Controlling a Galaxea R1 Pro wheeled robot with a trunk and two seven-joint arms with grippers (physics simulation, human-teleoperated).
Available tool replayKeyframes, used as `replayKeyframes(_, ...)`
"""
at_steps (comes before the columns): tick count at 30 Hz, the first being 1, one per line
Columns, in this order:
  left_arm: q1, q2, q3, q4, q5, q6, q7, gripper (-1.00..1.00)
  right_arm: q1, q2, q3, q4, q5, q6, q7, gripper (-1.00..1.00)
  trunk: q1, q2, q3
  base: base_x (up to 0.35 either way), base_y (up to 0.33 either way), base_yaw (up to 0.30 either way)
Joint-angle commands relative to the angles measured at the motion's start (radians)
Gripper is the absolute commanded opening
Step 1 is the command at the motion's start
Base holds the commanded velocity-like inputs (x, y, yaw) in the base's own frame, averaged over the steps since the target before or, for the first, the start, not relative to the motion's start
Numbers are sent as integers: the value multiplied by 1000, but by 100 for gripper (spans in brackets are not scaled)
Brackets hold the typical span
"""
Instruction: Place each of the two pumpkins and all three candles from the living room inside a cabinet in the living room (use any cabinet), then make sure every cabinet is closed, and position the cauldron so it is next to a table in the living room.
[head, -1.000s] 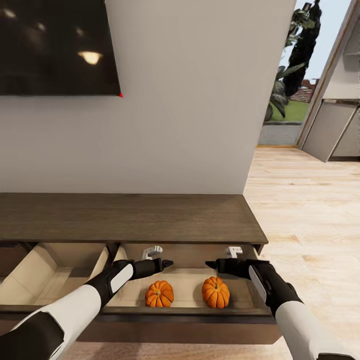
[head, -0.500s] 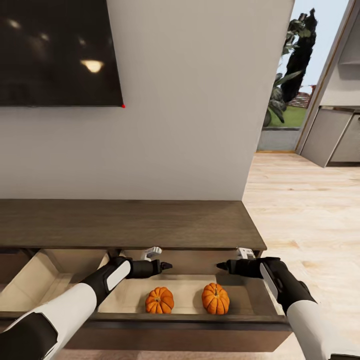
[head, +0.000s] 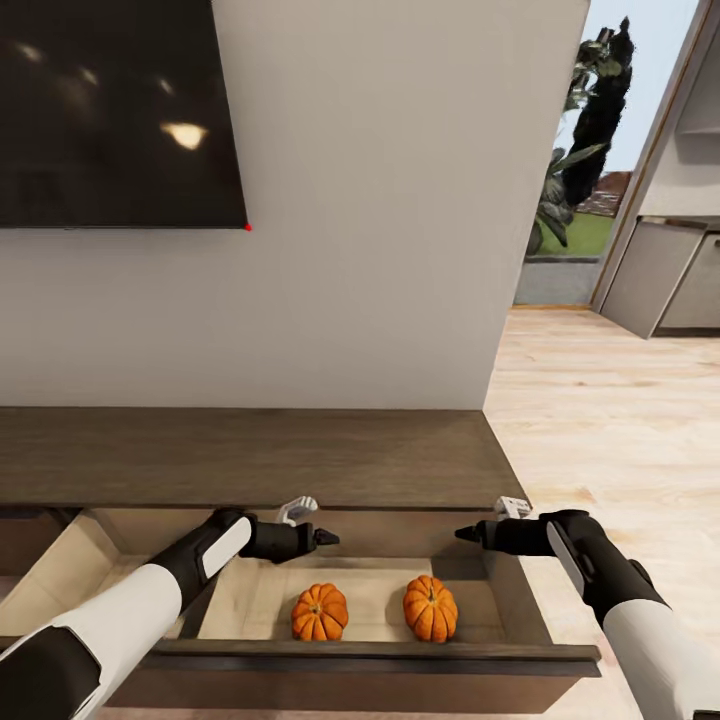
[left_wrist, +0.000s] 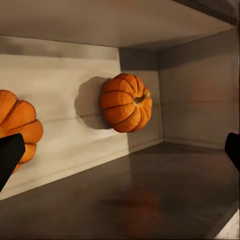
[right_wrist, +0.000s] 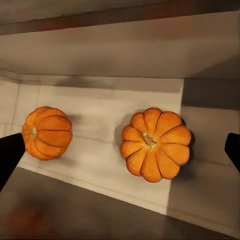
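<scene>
Two orange pumpkins (head: 320, 612) (head: 431, 608) lie side by side on the pale floor of an open drawer of the long dark brown cabinet (head: 250, 455). My left gripper (head: 325, 537) hovers open above the left pumpkin, near the drawer's back. Above and slightly right of the right pumpkin, my right gripper (head: 465, 534) is open too. The left wrist view shows my left gripper (left_wrist: 120, 155) empty, with both pumpkins (left_wrist: 125, 102) (left_wrist: 17, 125) ahead. In the right wrist view, both pumpkins (right_wrist: 155, 144) (right_wrist: 47, 132) lie beyond my empty right gripper (right_wrist: 120, 152).
A second drawer (head: 60, 570) stands open to the left of the one with the pumpkins. A dark TV (head: 110, 110) hangs on the white wall above the cabinet. Pale wood floor (head: 620, 430) runs right of the cabinet toward a doorway with plants.
The whole view has shifted, so the camera moved. Relative to the pumpkins, both grippers have drawn up and apart, the right one moving right. The pumpkins lie as before.
</scene>
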Motion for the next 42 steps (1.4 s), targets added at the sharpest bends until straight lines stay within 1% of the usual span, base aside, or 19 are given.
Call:
replayKeyframes(1, 0, 3, 0, -2, 0, 1, -16, 100, 0, -5, -1, 0, 0, 2, 5, 100, -4, 7, 3, 0, 0, 0)
replayKeyframes(3, 0, 4, 0, -3, 0, 2, -23, 100, 0, -15, -1, 0, -1, 11, 7, 100, -12, 21, 9, 0, 0, 0)
replayKeyframes(4, 0, 5, 0, -4, 0, 2, -27, 100, 0, -28, -2, -2, -1, 35, 11, 100, -15, 28, 13, 0, 0, 0)
replayKeyframes(6, 0, 5, 0, -4, 0, 2, -30, 100, 0, -54, -2, -16, 0, 109, 48, 100, -23, 42, 19, 0, 0, 0)
replayKeyframes(7, 0, 5, 0, -4, 0, 2, -31, 100, 0, -58, -3, -20, 0, 119, 57, 100, -27, 49, 22, 0, 0, 0)
replayKeyframes(8, 0, 6, 0, -4, 0, 2, -31, 100, 0, -69, -2, -33, 1, 138, 83, 100, -31, 56, 25, 0, 0, 0)
replayKeyframes(10, 0, 6, 0, -4, 0, 8, -31, 100, 0, -83, -2, -43, 1, 151, 104, 100, -38, 70, 31, 0, 0, 0)
replayKeyframes(12, 0, 7, 0, -4, 0, 20, -32, 100, 0, -91, -1, -46, -1, 157, 111, 100, -46, 84, 38, 0, 0, 0)
replayKeyframes(13, 0, 13, 0, -6, 0, 34, -32, 100, 0, -95, -1, -47, -2, 166, 116, 100, -50, 91, 41, 0, 0, 0)
replayKeyframes(14, 0, 15, 0, -8, 0, 37, -32, 100, 0, -96, -1, -48, -2, 170, 117, 100, -54, 98, 44, 0, 0, 0)
replayKeyframes(16, 0, 34, 0, -28, 2, 46, -32, 100, 0, -98, -1, -49, -1, 202, 119, 100, -61, 112, 50, 0, 0, 0)
replayKeyframes(18, 0, 46, 0, -40, 3, 48, -33, 100, 0, -99, -1, -50, 0, 217, 120, 100, -69, 126, 56, -8, 3, 0)
replayKeyframes(21, 1, 54, 0, -46, 4, 49, -33, 100, 0, -99, -1, -50, 1, 224, 120, 100, -81, 147, 66, -109, 77, 0)
replayKeyframes(34, 2, 54, 0, -49, 4, 50, -33, 100, 0, -104, -1, -50, 2, 227, 122, 100, -130, 238, 107, -239, 196, 0)
replayKeyframes(42, 2, 49, 0, -47, 4, 50, -32, 100, 0, -104, 0, -52, 3, 227, 124, 100, -161, 294, 132, -79, 28, 0)
